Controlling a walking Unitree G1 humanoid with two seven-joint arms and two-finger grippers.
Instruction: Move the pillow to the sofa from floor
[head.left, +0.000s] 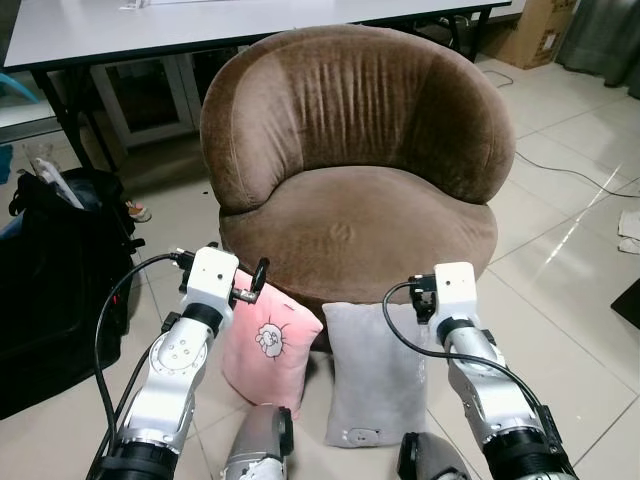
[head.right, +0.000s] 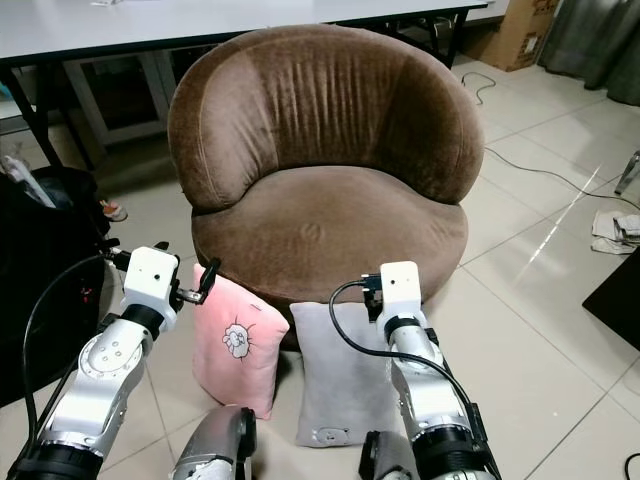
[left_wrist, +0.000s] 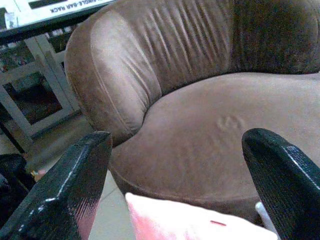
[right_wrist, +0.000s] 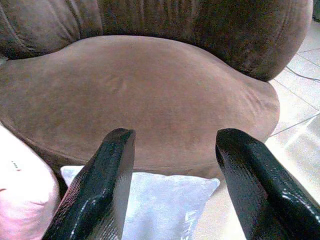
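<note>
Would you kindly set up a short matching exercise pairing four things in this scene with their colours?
Things:
1. sofa
2. pillow with a cartoon print
3. plain pillow
4. bag on the floor

Colours:
A. grey
B. black
C. brown
D. pink

Pairs: 1-C, 2-D, 3-A, 4-B

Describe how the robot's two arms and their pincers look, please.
Both arms are silver metal with round joints, each ending in a white boxy wrist block. A black cable loops along each arm. The left pincer and right pincer each have two long, black, textured fingers.
</note>
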